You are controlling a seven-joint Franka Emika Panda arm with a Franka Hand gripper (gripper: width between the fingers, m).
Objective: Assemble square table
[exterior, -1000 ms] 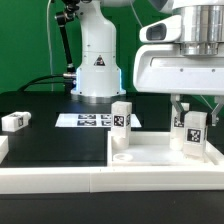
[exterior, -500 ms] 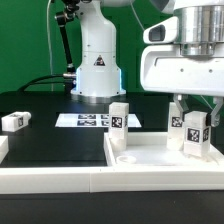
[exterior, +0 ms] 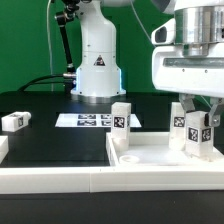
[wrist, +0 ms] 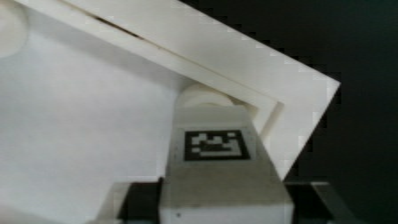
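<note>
While I am watching this remotely, the gripper [exterior: 194,122] is holding a white tagged leg [exterior: 194,138] upright, its jaws drawn in narrow against the block's two sides. In the wrist view the same leg [wrist: 215,150] is showing its black-and-white tag, and its lower end is sitting over an inner corner of the square tabletop [wrist: 214,68], right where two raised rims are meeting. From the exterior view that is the near corner of the tabletop [exterior: 150,150] on the exterior view's right. I cannot tell whether the leg is touching the tray floor or hanging just above it.

A second leg [exterior: 121,122] is standing upright at the tabletop's far corner on the exterior view's left. A third leg [exterior: 15,121] is lying on the black table [exterior: 45,140], well apart from the tabletop, near the table's edge on the exterior view's left. The marker board [exterior: 88,120] is lying flat behind the second leg, in front of the white robot base [exterior: 97,65]. A long white border wall [exterior: 50,180] is running along the table's near edge, just in front of the tabletop.
</note>
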